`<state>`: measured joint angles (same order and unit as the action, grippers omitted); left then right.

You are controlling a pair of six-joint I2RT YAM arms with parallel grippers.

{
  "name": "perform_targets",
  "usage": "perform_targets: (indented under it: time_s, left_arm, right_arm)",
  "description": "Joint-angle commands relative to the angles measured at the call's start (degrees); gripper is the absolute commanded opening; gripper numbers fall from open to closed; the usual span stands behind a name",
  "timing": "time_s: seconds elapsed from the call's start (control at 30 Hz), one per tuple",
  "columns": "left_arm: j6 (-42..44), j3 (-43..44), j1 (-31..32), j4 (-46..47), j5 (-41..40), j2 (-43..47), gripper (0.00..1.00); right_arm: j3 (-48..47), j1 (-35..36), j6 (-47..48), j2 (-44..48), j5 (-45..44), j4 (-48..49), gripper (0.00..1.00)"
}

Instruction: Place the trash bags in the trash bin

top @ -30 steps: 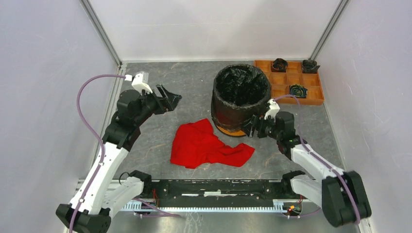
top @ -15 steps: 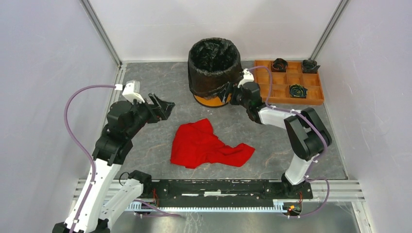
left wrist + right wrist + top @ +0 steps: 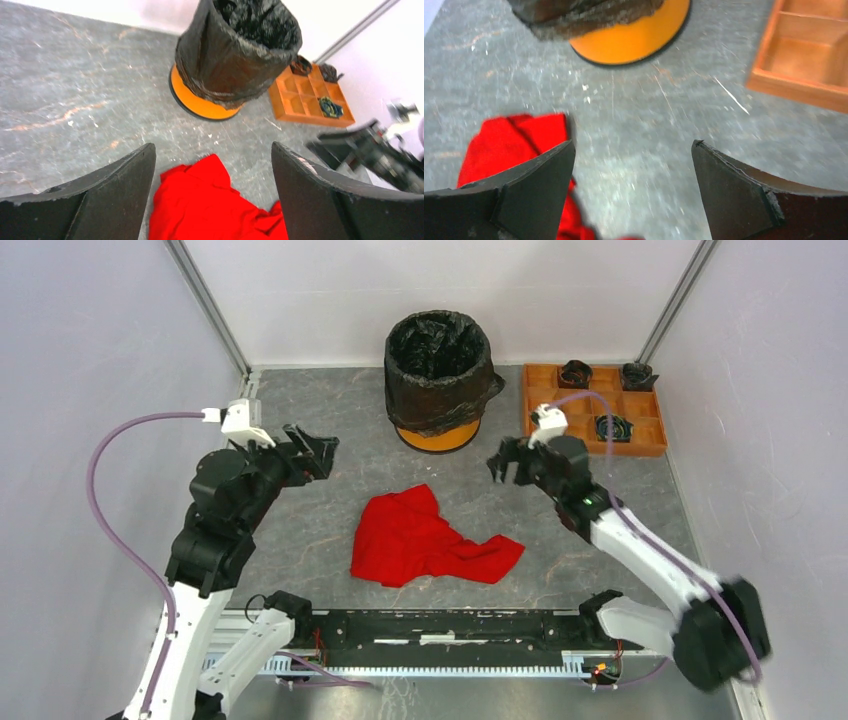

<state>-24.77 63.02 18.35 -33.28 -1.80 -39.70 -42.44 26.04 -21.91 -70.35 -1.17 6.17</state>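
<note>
The trash bag (image 3: 440, 375) is glossy, crinkled black plastic lining the trash bin and folded down over its outside. Of the trash bin only the orange bottom (image 3: 440, 436) shows, standing upright at the back middle of the table. In the left wrist view the bag (image 3: 235, 45) covers the bin (image 3: 197, 102) the same way. My left gripper (image 3: 310, 448) hangs open, left of the bin and apart from it. My right gripper (image 3: 508, 462) is open too, in front and right of the bin, holding nothing. The right wrist view shows the bin's base (image 3: 634, 35) and the bag's hem (image 3: 584, 12).
A red cloth (image 3: 425, 540) lies crumpled in the middle of the table, in front of both grippers. An orange-brown compartment tray (image 3: 600, 430) with small dark rolled bundles (image 3: 612, 426) sits at the back right. White walls enclose the table on three sides.
The bin with its bag went from the table's middle to the back, pushed by the right gripper. That gripper has since drawn back, away from the bin. The left arm shifted slightly left.
</note>
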Motion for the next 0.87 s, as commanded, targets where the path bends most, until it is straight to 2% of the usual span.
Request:
perform_targets:
  time_s: [0.0, 0.07, 0.13, 0.27, 0.4, 0.57, 0.83]
  left_arm:
    - [4.7, 4.1, 0.0, 2.2, -7.8, 1.8, 0.93]
    - [5.0, 5.4, 0.0, 3.9, -9.5, 2.9, 0.94]
    - [5.3, 6.8, 0.0, 6.5, -10.3, 3.6, 0.95]
    - [7.8, 12.1, 0.0, 8.9, -10.8, 2.3, 0.96]
    - [9.7, 17.1, 0.0, 8.6, -12.1, 0.8, 0.96]
    - [9.1, 18.3, 0.0, 9.4, -12.6, 0.7, 0.97]
    - [6.6, 17.2, 0.0, 9.1, -10.7, 0.2, 0.96]
  right_arm:
    - [4.6, -0.1, 11.5, 20.4, -2.1, -19.7, 0.95]
    - [1.2, 0.0, 13.4, 30.0, -6.9, -28.8, 0.98]
    - [-6.1, 0.0, 14.6, 36.2, -10.2, -35.9, 0.98]
    - [-21.8, 0.0, 15.6, 38.2, -11.8, -43.8, 0.98]
    - [-32.8, 0.0, 16.5, 37.3, -14.1, -46.1, 0.98]
    - [-37.6, 0.0, 18.6, 36.9, -14.4, -44.1, 0.98]
    - [-35.4, -0.1, 20.9, 36.7, -17.7, -43.8, 0.98]
